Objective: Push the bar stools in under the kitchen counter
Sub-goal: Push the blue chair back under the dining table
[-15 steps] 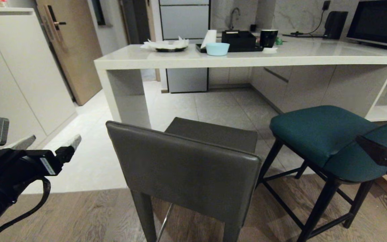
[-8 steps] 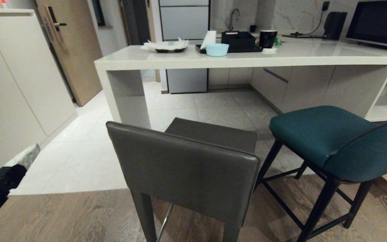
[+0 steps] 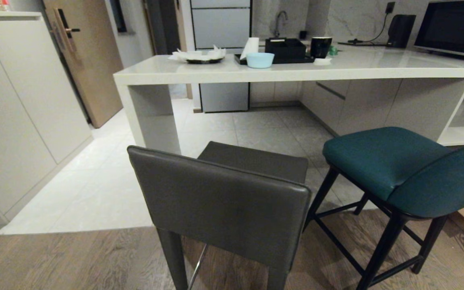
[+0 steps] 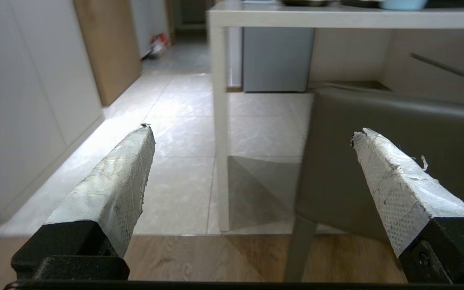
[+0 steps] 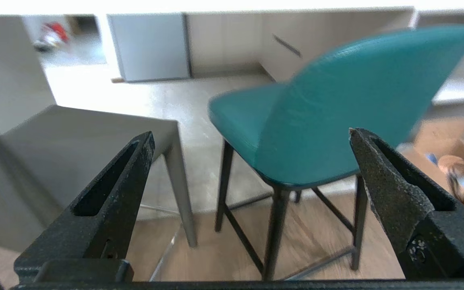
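Note:
Two bar stools stand pulled out from the kitchen counter (image 3: pixel 224 72). The dark grey stool (image 3: pixel 228 201) is nearest, its low back toward me. To its right is the teal stool (image 3: pixel 401 169) on slim black legs. Neither arm shows in the head view. My left gripper (image 4: pixel 252 135) is open and empty, low and left of the grey stool's back (image 4: pixel 397 149), apart from it. My right gripper (image 5: pixel 250 135) is open and empty, behind the teal stool's curved back (image 5: pixel 349 100) without touching it.
On the counter sit a light blue bowl (image 3: pixel 260 59), a black tray (image 3: pixel 284 50), a plate of tissues (image 3: pixel 199 54) and a microwave (image 3: pixel 453 26). Pale cabinets (image 3: pixel 18 108) line the left. A cardboard box (image 5: pixel 453 161) lies right of the teal stool.
Both arms have dropped out of the head view: the left gripper sank off the lower left, the right one off the right edge. The stools have not moved.

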Robot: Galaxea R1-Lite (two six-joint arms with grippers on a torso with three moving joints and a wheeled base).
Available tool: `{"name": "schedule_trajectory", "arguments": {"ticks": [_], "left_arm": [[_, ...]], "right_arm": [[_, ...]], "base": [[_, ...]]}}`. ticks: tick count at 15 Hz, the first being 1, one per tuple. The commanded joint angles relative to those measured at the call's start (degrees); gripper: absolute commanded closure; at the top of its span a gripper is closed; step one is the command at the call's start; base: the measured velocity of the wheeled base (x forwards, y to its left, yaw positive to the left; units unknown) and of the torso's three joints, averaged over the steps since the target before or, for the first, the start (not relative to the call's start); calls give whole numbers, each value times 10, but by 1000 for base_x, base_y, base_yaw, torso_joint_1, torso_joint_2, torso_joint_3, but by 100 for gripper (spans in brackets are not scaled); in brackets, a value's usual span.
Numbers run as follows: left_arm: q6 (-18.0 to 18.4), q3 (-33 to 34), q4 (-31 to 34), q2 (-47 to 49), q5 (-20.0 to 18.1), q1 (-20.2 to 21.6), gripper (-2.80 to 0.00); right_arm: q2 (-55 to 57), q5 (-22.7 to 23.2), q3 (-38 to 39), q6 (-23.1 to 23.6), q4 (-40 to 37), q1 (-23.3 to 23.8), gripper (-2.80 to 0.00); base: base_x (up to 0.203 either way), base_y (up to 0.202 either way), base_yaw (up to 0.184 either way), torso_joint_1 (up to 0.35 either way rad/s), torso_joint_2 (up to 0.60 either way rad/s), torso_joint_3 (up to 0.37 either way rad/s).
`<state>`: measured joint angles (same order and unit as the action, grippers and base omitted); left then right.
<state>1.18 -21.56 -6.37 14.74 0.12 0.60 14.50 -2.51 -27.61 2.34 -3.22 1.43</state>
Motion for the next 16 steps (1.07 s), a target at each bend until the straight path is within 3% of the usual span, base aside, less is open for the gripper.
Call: {"name": "schedule_trajectory", "arguments": {"ticks": [1,3,5,10,12,16], "left_arm": [[1,17,9,-57,-11,1,-280],[3,50,39,-115,-52,-3,-280],[8,97,91,-149,-69,-5,-280],[25,197,85,-148,-22,-5,-280],[-2,220,31,-147,-16,-5,-280],[20,222,36,-148,-18,-6,-280]], "right_arm": [[-51,27,10,8,-3,-5,-280],[-105,87,36,23,-30,-8,-280],[-146,96,89,30,-63,-9,-280],[-145,63,274,54,14,-10,-280],[-145,53,271,32,8,-10,-280],[-146,51,275,30,31,-10,-280]], "base": [[0,0,0,0,0,0],[0,0,0,0,0,0],[0,0,0,0,0,0],[0,0,0,0,0,0],[0,0,0,0,0,0],[0,0,0,0,0,0]]}}
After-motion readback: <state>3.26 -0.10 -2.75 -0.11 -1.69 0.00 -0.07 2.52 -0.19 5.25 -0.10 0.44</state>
